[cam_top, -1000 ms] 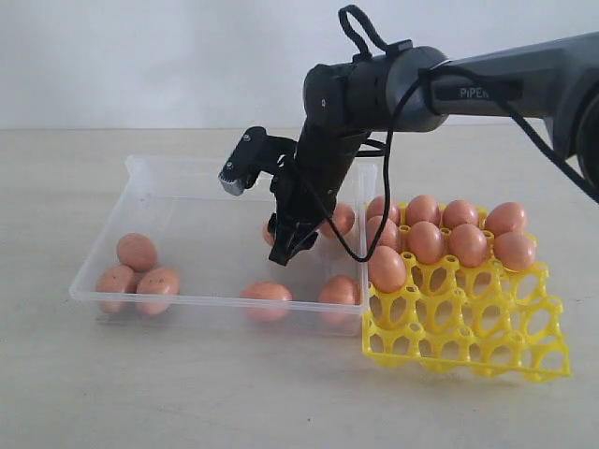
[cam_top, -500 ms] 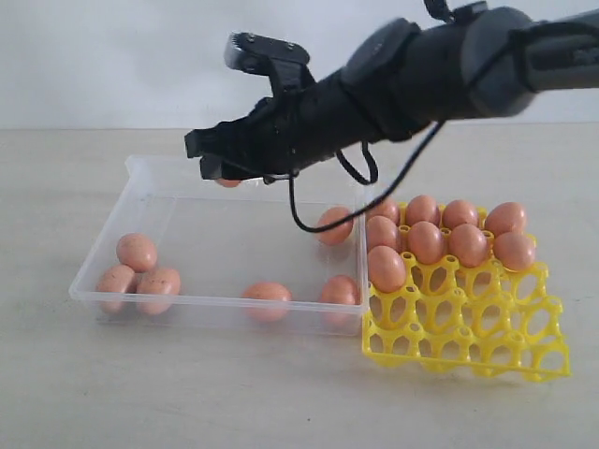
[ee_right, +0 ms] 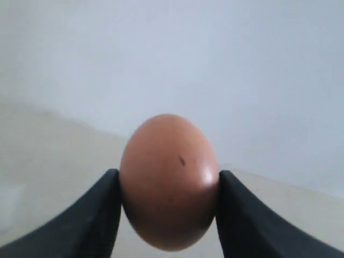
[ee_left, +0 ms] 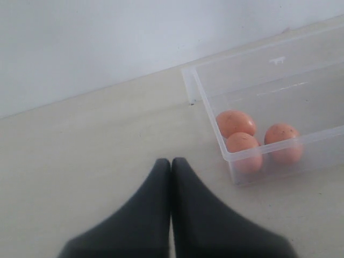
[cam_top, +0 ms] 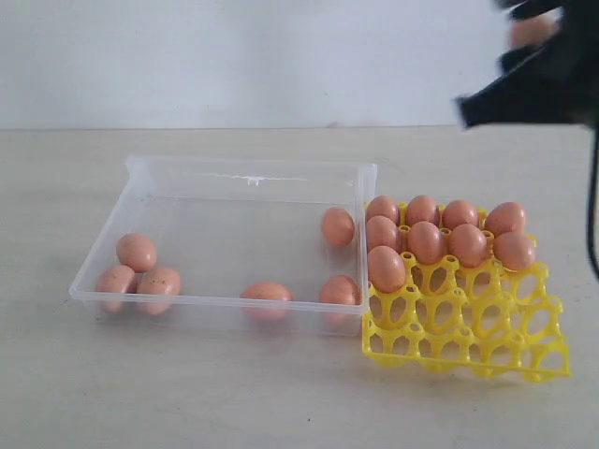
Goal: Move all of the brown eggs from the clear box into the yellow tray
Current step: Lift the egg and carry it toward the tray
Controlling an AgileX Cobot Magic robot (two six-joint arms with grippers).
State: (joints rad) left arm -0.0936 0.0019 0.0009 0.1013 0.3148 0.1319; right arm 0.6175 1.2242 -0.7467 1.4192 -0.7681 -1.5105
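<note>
swung up out of the clear box [cam_top: 253, 166], right claw [ee_right: 167, 180] pinches a brown egg [ee_right: 168, 161]; left claw [ee_left: 171, 164] pressed together.

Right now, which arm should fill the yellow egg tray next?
Right. The right claw grips a brown oval egg up near the yellow plastic lattice tray; the left claw sits shut, empty, beside the clear plastic box.

The right hand [cam_top: 531, 34] has swung from the clear box [cam_top: 253, 164] up to the right, carrying 1 brown egg [ee_right: 169, 183].
</note>
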